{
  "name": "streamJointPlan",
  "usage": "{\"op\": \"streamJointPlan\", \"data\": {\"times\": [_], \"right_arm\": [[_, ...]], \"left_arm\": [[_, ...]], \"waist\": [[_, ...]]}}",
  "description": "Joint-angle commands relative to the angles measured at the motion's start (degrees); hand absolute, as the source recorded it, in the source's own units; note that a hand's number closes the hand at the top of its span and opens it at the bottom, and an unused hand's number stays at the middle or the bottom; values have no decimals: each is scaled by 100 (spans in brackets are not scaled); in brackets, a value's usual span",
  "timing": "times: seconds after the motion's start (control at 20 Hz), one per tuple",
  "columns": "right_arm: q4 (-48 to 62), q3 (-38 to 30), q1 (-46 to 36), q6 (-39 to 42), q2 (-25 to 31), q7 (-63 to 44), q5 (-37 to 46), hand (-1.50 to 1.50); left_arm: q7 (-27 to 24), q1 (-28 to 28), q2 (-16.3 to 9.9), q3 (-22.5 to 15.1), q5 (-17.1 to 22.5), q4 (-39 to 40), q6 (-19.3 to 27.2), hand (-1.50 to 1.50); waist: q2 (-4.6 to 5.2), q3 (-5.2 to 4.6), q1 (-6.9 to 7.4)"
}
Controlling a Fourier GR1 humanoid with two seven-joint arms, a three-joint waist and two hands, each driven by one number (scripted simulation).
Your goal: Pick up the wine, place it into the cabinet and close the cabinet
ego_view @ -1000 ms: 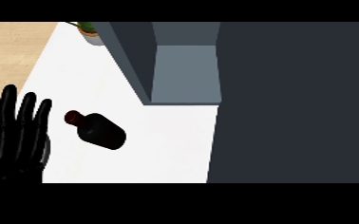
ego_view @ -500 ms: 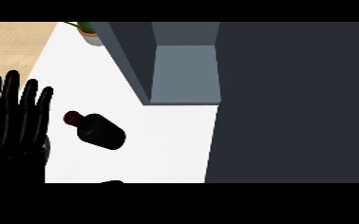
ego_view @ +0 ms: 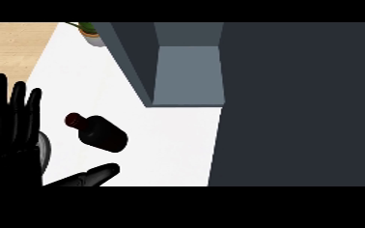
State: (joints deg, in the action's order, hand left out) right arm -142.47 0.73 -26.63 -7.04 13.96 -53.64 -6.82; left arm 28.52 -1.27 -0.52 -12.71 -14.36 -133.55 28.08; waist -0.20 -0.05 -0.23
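The wine bottle (ego_view: 101, 132) is dark with a red-capped neck. It lies on its side on the white counter (ego_view: 167, 145), neck pointing up-left. The cabinet (ego_view: 187, 75) stands open just above and right of it, showing a grey inside. Its dark door (ego_view: 292, 106) is swung out and fills the right half of the view. My left hand (ego_view: 18, 125) rests open at the left edge, fingers up, left of the bottle. The thumb of my left hand (ego_view: 96, 175) comes in at the lower edge, just below the bottle and apart from it.
A small potted plant (ego_view: 91, 33) stands at the counter's far left corner beside the cabinet's side wall. A wooden floor (ego_view: 21, 46) shows beyond the counter's left edge. The open door blocks everything to the right.
My left hand's thumb has risen into view from the lower edge, toward the bottle. The bottle and cabinet have not moved; the rest of the left hand has barely shifted.
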Motion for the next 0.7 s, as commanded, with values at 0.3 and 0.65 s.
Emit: {"op": "streamJointPlan", "data": {"times": [0.3, 0.65], "right_arm": [[-677, -467, -540, -104, 206, -865, -770, -150], [-951, -248, -433, -145, 146, -1091, -606, -150]], "left_arm": [[-919, -440, 47, 368, 410, 757, -61, -150], [-1395, -708, 48, 664, 911, 1241, -291, -150]], "waist": [[-5, -2, -11], [-9, -2, -29]]}}
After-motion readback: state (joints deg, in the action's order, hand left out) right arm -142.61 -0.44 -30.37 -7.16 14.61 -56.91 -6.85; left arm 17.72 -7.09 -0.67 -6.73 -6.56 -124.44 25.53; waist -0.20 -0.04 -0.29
